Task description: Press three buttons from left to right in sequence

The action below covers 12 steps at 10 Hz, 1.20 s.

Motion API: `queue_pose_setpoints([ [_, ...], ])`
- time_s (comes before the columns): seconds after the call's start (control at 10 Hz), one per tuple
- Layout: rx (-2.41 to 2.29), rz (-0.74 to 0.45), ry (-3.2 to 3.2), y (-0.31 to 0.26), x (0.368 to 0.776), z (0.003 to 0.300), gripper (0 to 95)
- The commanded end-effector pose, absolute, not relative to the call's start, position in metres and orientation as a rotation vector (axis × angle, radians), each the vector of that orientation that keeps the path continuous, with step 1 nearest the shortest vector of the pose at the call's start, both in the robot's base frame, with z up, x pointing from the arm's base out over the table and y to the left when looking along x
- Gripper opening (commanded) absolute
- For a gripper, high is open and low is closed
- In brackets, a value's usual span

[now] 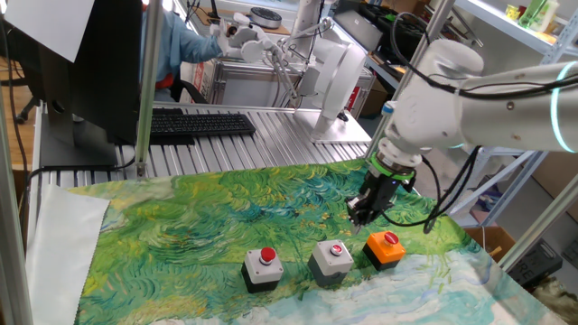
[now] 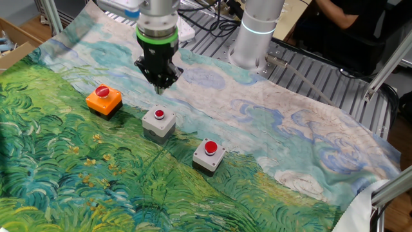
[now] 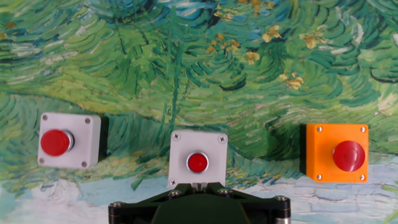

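Note:
Three buttons with round red caps stand in a row on the painted cloth. In the hand view the left grey button (image 3: 68, 140), the middle grey button (image 3: 198, 158) and the orange button (image 3: 337, 152) all show. They also show in one fixed view as left grey (image 1: 262, 267), middle grey (image 1: 332, 259) and orange (image 1: 386, 248). My gripper (image 2: 159, 87) hangs above the cloth just behind the middle grey button (image 2: 159, 122), touching nothing. Its fingertips (image 3: 197, 185) meet in a point, so it is shut and empty.
A green and blue painted cloth (image 1: 208, 217) covers the table. A keyboard (image 1: 200, 124) and a monitor stand lie at the far side on the slatted metal top. A person sits behind the table. A metal frame post (image 1: 144, 90) stands at the left.

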<state>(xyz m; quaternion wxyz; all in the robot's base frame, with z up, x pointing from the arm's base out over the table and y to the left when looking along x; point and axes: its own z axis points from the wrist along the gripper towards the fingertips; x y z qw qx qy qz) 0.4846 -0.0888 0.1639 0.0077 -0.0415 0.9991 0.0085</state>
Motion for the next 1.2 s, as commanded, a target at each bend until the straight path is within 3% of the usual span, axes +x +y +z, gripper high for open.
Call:
queue_pose_setpoints([
  [0.1, -0.132, 0.026, 3.12, -0.088, 0.484, 0.164, 0.0],
  [1.2, -0.122, 0.006, 3.113, -0.086, 0.49, 0.142, 0.0],
])
